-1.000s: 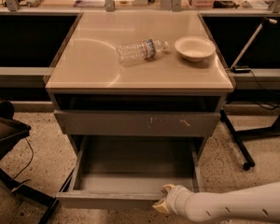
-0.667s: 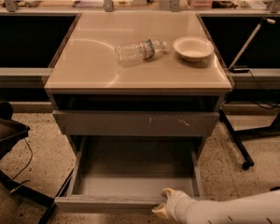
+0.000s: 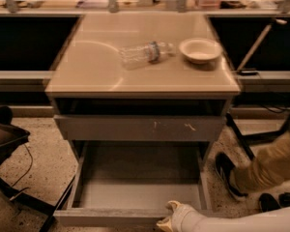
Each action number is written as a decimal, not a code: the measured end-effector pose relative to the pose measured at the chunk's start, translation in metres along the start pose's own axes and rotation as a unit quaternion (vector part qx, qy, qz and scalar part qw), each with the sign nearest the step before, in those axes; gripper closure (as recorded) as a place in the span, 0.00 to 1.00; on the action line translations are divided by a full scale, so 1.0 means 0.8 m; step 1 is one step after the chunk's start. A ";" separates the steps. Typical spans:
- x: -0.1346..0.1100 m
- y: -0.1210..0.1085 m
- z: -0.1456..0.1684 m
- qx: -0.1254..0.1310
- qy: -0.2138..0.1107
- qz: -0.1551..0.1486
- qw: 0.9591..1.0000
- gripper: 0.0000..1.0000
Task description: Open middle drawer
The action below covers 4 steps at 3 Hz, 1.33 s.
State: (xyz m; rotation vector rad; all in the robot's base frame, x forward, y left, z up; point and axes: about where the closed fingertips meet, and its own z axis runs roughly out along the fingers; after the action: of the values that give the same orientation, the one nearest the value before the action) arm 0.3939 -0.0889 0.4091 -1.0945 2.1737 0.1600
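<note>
The middle drawer (image 3: 135,195) sits under the scratched upper front (image 3: 140,128) of the cabinet and is drawn well out, with its grey tray showing. I judge the pulling step to be nearly finished. The pincer (image 3: 168,217) is at the drawer's front edge, right of the middle; whether it is apart or closed, I cannot tell. The next move probably needs only a short straight pull, or a release. The long front runs left to right, and the drawer faces the camera.
</note>
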 end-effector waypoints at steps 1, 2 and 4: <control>-0.005 -0.002 -0.005 0.000 0.000 0.000 1.000 0.81; -0.005 -0.002 -0.005 0.000 0.000 0.000 1.000 0.58; -0.005 -0.002 -0.005 0.000 0.000 0.000 1.000 0.11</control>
State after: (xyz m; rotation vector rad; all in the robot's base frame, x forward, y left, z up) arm 0.3945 -0.0887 0.4151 -1.0946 2.1736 0.1601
